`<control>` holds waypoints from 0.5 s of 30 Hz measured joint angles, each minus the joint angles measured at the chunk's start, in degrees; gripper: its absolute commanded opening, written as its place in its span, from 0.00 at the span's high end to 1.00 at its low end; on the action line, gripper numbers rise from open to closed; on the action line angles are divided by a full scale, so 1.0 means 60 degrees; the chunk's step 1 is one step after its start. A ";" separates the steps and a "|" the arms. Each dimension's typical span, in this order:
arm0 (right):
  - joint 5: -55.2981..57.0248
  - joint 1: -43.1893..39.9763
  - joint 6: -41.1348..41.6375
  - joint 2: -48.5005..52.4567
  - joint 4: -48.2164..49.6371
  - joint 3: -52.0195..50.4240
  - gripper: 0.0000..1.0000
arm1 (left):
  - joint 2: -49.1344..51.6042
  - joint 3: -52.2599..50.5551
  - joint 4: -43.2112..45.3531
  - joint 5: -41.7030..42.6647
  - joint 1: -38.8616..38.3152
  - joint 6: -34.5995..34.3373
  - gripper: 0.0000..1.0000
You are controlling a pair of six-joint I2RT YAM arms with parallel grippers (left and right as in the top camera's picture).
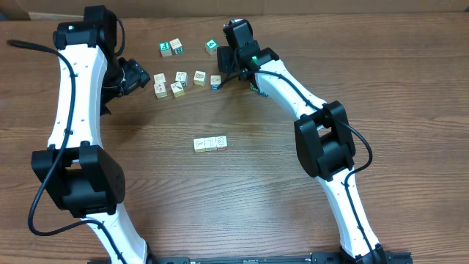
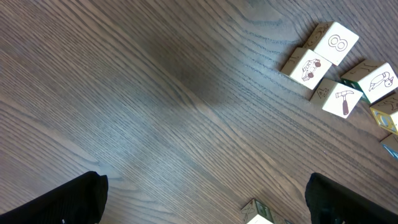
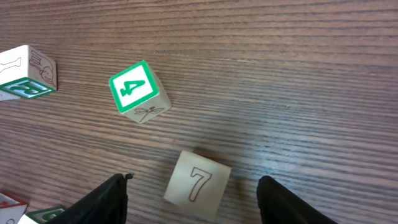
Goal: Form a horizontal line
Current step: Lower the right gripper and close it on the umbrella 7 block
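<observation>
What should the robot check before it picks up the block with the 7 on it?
1. The 7 block sits between the right hand's fingers: ok.
2. Fingers gripping the 7 block: not ok, gaps on both sides.
3. The green 4 block is apart from the fingers: ok.
4. The row of three blocks is straight and touching: ok.
5. The left hand is open, holding nothing: ok.

a short row of cubes lies mid-table, its cubes touching side to side. behind it, toward the far edge, loose cubes lie scattered. one loose cube sits between the right gripper fingers, untouched. the left gripper is just left of the scatter.
</observation>
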 measured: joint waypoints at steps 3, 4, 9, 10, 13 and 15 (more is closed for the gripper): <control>-0.0004 0.0011 0.0062 0.0051 0.0004 0.0000 0.38 | 0.0000 0.0000 0.0000 0.0000 0.0000 0.0000 0.00; -0.0004 0.0011 0.0098 0.0109 0.0007 0.0000 0.38 | 0.0000 0.0000 0.0000 0.0000 0.0000 -0.0004 0.00; -0.0004 0.0011 0.0186 0.0452 0.0036 0.0000 0.46 | 0.0000 0.0000 0.0000 -0.0004 0.0000 -0.0004 0.00; -0.0007 0.0011 0.0215 0.0532 0.0051 0.0000 0.50 | 0.0000 0.0000 0.0000 0.0000 0.0000 -0.0004 0.00; -0.0007 0.0011 0.0251 0.0601 0.0208 0.0000 0.58 | 0.0000 0.0000 0.0000 -0.0004 0.0000 0.0000 0.00; -0.0007 0.0011 0.0306 0.0601 0.0295 0.0000 0.65 | 0.0000 0.0000 0.0000 -0.0004 0.0000 -0.0004 0.00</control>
